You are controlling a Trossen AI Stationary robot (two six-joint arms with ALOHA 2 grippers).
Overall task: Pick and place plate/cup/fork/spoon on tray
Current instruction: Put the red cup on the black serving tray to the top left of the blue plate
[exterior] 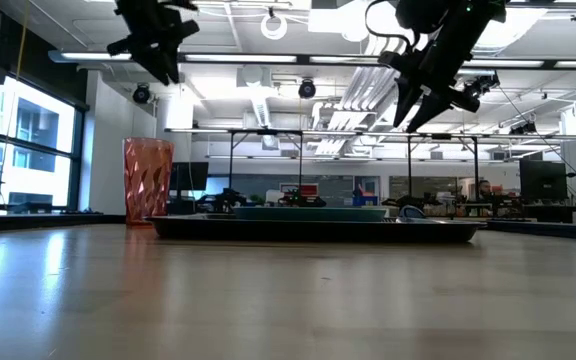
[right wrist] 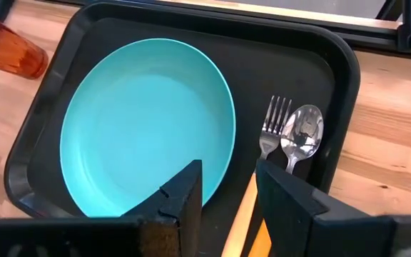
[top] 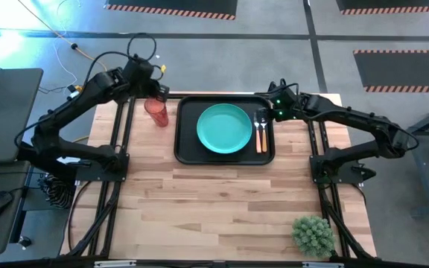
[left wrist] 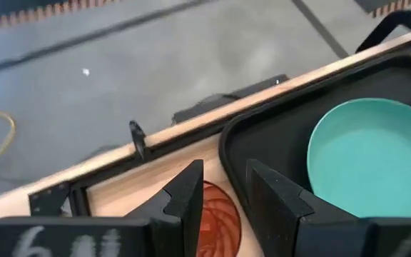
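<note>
The black tray (top: 187,152) lies at the table's far middle. On it lie the teal plate (top: 224,128), the fork (top: 258,132) and the spoon (top: 264,132), side by side at the tray's right. The red cup (top: 156,112) stands upright on the table left of the tray. My left gripper (left wrist: 223,203) is open, high above the cup (left wrist: 216,218). My right gripper (right wrist: 228,196) is open and empty, raised above the tray's right part, over the fork's handle (right wrist: 242,210).
A green artificial plant (top: 313,234) stands at the table's near right corner. The table's near half is bare wood (top: 222,216). The tray's rim (exterior: 318,228) and the cup (exterior: 148,180) show at the far side in the low view.
</note>
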